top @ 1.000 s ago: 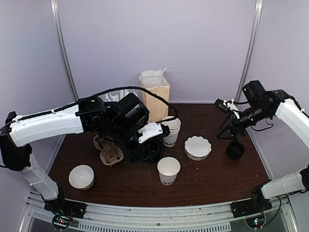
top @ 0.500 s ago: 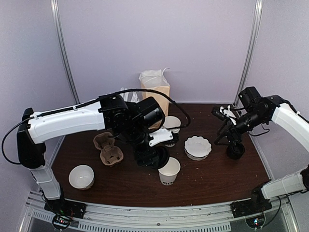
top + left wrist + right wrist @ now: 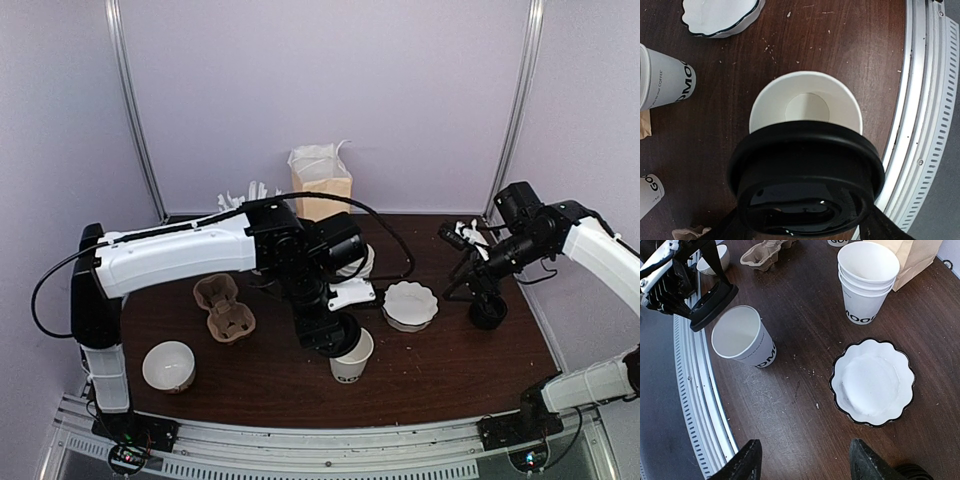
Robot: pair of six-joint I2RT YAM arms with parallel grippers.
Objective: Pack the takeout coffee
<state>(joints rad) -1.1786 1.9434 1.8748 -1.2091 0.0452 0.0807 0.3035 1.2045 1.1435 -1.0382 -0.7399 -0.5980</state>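
At the front middle of the table (image 3: 450,375), our left gripper (image 3: 337,335) now hangs over the open cup (image 3: 352,358). One second ago it was farther back and to the left, beside the cup stack (image 3: 867,285), and since then it has travelled forward and to the right. It pinches a black lid (image 3: 805,170) by the rim. From the left wrist the tilted lid hides the near part of the cup mouth and the far part shows uncovered; we cannot tell if lid and cup touch. The cup stands upright, in front of the white plate (image 3: 410,305). Our right gripper (image 3: 805,442) has come a little lower. Its fingers are spread and empty, just above the lid stack (image 3: 488,312).
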